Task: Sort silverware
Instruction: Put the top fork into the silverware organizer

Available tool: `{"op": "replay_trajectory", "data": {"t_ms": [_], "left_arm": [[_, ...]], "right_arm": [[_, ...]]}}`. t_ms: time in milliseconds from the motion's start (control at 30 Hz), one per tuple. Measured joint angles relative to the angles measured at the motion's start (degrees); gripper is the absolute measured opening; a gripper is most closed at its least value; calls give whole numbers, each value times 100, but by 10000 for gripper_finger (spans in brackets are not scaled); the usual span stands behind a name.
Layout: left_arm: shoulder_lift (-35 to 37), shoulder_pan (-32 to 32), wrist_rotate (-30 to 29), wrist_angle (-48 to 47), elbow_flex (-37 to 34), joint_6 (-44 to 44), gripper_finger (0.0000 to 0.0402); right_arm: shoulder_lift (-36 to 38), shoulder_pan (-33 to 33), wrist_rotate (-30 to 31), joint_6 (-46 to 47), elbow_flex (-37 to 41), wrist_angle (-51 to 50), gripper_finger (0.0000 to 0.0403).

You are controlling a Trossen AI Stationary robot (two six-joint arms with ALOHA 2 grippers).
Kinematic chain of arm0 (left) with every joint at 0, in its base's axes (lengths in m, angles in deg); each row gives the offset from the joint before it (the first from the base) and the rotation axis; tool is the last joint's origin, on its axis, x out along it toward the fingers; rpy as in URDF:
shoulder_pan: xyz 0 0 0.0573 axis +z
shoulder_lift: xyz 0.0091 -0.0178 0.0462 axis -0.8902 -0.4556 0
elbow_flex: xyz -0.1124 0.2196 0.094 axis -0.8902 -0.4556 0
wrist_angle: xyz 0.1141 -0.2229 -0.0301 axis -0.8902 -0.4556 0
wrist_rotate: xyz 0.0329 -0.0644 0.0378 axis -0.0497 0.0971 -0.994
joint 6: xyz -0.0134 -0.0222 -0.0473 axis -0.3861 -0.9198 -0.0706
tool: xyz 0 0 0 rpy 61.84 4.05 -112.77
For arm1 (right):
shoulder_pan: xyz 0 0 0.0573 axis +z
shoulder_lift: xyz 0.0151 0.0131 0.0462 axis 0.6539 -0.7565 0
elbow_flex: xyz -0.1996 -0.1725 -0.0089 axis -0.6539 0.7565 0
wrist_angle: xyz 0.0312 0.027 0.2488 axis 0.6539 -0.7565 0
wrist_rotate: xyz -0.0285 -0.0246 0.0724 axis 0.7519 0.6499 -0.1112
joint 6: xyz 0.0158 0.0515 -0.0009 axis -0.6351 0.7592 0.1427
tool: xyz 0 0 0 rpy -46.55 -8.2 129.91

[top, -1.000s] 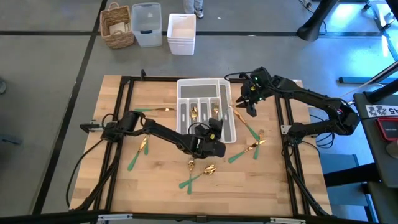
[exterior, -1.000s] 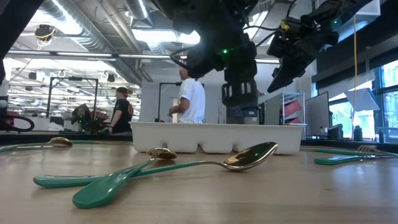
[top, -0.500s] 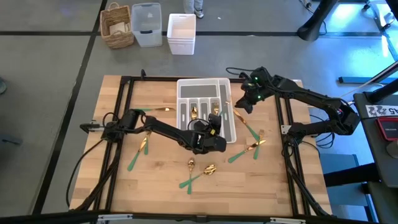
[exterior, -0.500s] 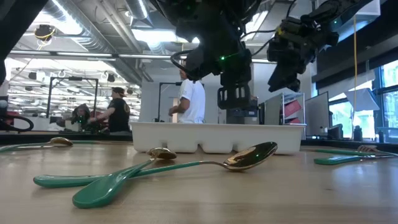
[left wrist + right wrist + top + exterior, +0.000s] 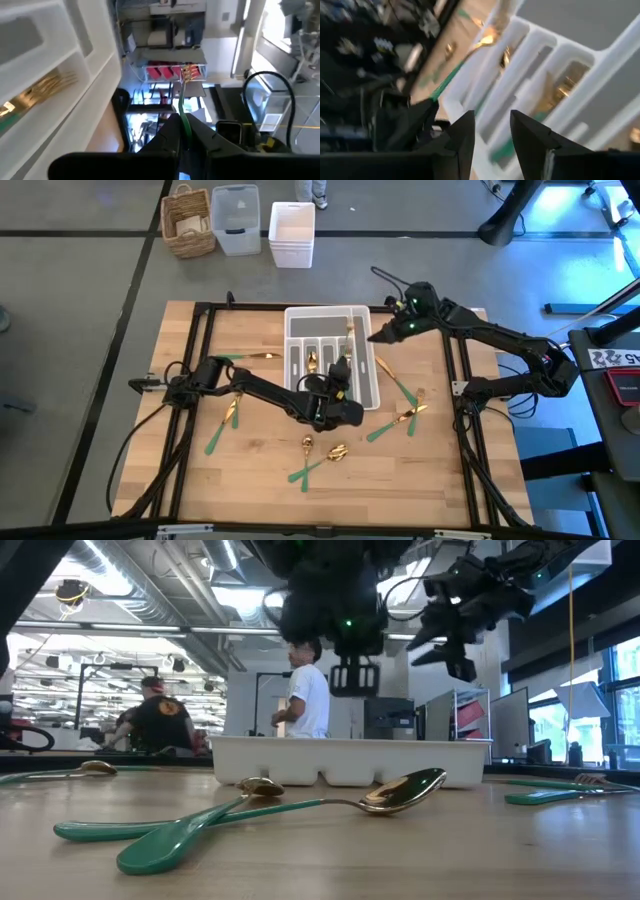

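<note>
Several forks (image 5: 345,358) in white tray (image 5: 327,316)

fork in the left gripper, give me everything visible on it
The fork has a gold head with tines and a slim green handle, glossy like metal and plastic. The left gripper is shut on the handle's lower end; the fork stands out past the fingers, head away from them. It is held above the white tray, over its far right part by the high view, touching nothing else. In the high view most of it shows.
</note>
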Motion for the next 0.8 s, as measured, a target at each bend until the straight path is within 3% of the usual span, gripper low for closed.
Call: {"op": "replay_trajectory", "data": {"t_ms": [233, 467, 800], "left_arm": [[2, 38, -16, 1207, 0, 1407, 0], [4, 61, 19, 2278, 2, 2640, 0], [4, 31, 7, 2307, 0, 2649, 0]], "right_arm": [[0, 7, -283, 884, 0, 1276, 129], [-4, 456, 27, 938, 0, 1325, 129], [-111, 947, 867, 936, 0, 1548, 129]]}}
